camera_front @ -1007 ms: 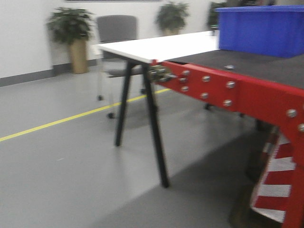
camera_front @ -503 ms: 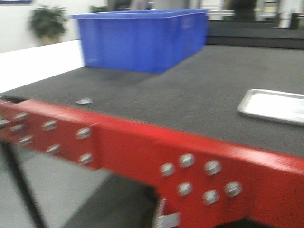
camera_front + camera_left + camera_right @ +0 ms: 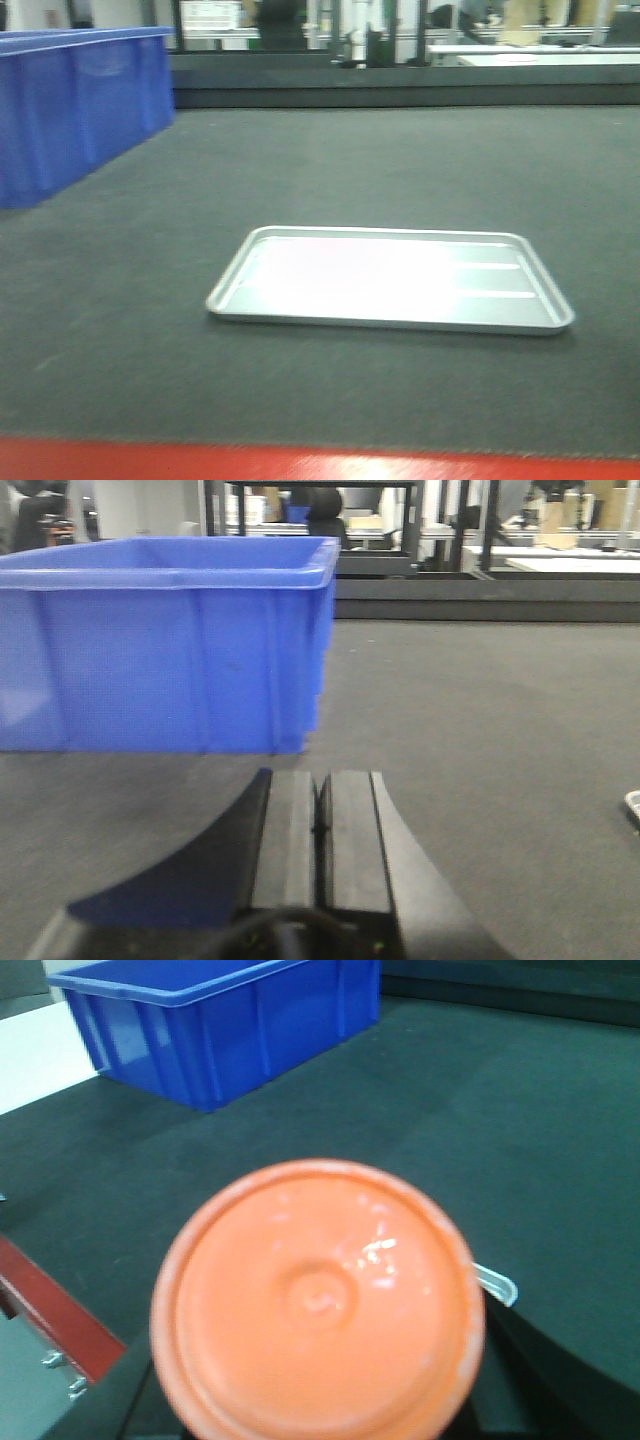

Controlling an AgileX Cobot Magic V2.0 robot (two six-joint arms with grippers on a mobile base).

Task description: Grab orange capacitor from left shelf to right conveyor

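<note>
The orange capacitor [image 3: 318, 1300] shows only its top — sides and print hidden. It covers most of the silver tray [image 3: 497, 1286]; the blue bin [image 3: 70, 110] runs off the top edge.

Bright even light; glare blows out silver tray [image 3: 390, 280]; orange capacitor [image 3: 318, 1300] close, soft-focus; backgrounds blurred.
</note>
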